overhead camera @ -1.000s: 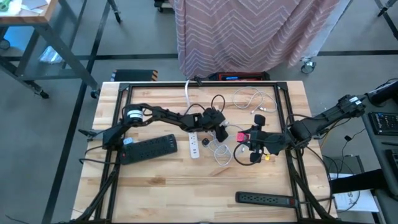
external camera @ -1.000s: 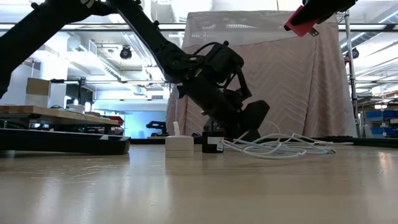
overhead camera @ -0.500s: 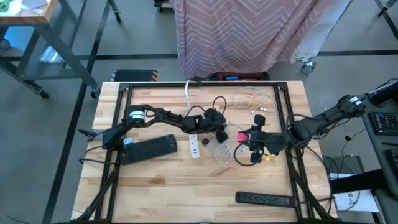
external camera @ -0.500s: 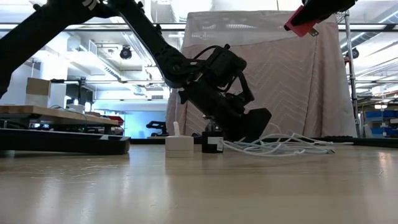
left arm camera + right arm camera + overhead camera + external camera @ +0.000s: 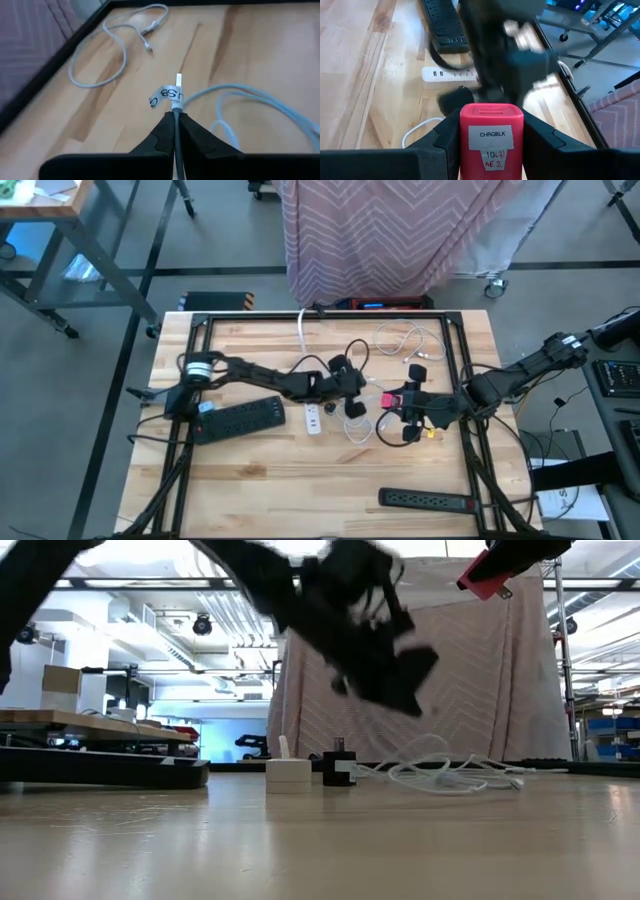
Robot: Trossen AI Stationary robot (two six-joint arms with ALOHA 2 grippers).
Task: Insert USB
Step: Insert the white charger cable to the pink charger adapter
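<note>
We see a pale wood plank tabletop (image 5: 250,460) w/ a dark frame round its edges. Left gripper (image 5: 176,116), matte black wedge-shaped fingers, is pressed together, pinching the USB cable (image 5: 240,92) just behind its plug (image 5: 178,80). Cable is thin, white, round, looping loosely over the wood. Plug is a small bright tip; its long axis runs straight on from the fingers, pointing away from the wrist. A white paper tag (image 5: 165,95) wraps the cable at the plug, reading "USB C" as far as we can make out. In the high view this gripper (image 5: 352,385) sits near the tabletop's middle, and in the low view it hangs above the wood.

Right gripper (image 5: 491,127) is beside it, toward the right edge, fingers clamped on both sides of a red charger block (image 5: 491,135): boxy, smooth plastic, rounded corners. White label on it reads "CHRGBLK", w/ a 2nd handwritten label below that we can't read for sure.

A white flat power strip (image 5: 313,416) lies near the middle, a wide black strip (image 5: 240,418) toward the left edge, a slim black strip (image 5: 428,500) near the front right corner. A 2nd white cable (image 5: 115,45) coils by the back edge.
</note>
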